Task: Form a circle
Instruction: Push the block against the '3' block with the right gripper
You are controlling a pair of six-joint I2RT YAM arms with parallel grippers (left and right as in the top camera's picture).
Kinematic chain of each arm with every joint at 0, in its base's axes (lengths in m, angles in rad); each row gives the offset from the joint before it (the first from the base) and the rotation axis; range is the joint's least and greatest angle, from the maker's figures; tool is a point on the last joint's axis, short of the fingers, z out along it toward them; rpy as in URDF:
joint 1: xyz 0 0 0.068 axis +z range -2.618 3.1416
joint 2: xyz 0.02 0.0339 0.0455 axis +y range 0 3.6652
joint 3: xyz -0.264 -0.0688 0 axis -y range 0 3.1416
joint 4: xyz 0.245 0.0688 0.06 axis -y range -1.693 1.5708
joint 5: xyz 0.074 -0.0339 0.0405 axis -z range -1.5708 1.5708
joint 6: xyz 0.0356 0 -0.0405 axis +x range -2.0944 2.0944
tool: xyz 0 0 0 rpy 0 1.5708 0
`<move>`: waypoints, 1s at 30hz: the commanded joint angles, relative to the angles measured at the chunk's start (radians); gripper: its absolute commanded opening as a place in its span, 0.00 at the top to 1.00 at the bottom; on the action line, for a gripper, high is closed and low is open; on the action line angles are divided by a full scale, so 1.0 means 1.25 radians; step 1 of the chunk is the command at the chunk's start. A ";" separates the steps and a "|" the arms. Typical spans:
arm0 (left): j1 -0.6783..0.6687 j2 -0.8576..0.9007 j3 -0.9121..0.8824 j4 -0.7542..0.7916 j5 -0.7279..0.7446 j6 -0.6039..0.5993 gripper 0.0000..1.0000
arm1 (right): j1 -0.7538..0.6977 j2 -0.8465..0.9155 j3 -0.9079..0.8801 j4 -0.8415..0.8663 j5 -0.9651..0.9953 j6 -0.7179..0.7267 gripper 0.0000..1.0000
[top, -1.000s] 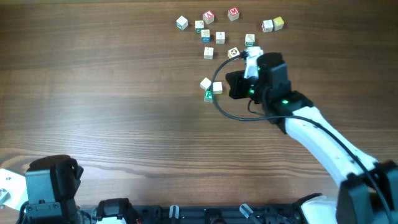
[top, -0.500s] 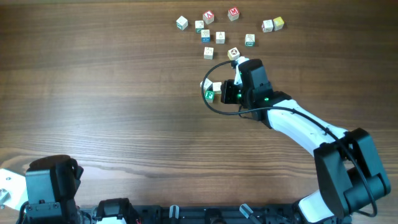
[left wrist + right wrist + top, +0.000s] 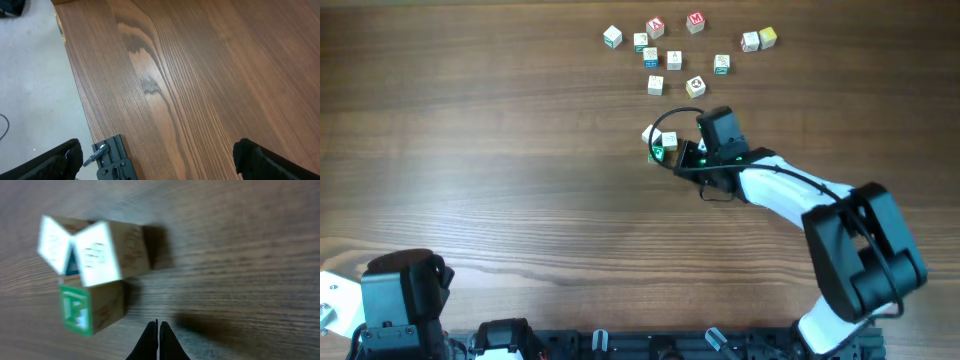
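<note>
Cube cluster [image 3: 659, 145] mid-table, shut right gripper [image 3: 158, 330] beside it
Two pale cubes and a green cube [image 3: 77, 309] sit bunched on the table [image 3: 500, 150], below the scattered cubes [image 3: 674, 60]. The right gripper is pinched closed and empty, just beside the green cube. The left gripper [image 3: 157, 150] gapes wide, empty.

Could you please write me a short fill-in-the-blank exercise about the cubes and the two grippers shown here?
The tight cluster of tiny wooden alphabet cubes holds ___ cubes. The cube nearest the right gripper has a ___ face with a white letter. The right gripper's jaws are ___. The left gripper stands ___.
Missing words: three; green; shut; open.
</note>
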 commanded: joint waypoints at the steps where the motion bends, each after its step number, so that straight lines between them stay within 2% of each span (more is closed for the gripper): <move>1: 0.006 -0.002 -0.001 0.002 -0.002 -0.010 0.00 | 0.000 0.021 0.003 0.023 -0.017 0.045 0.95; 6: 0.006 -0.002 -0.001 0.002 -0.002 -0.010 0.00 | -0.002 0.069 0.003 0.089 -0.060 0.049 0.96; 30: 0.006 -0.002 -0.001 0.002 -0.002 -0.010 0.00 | -0.030 0.071 0.004 0.113 -0.035 0.067 0.95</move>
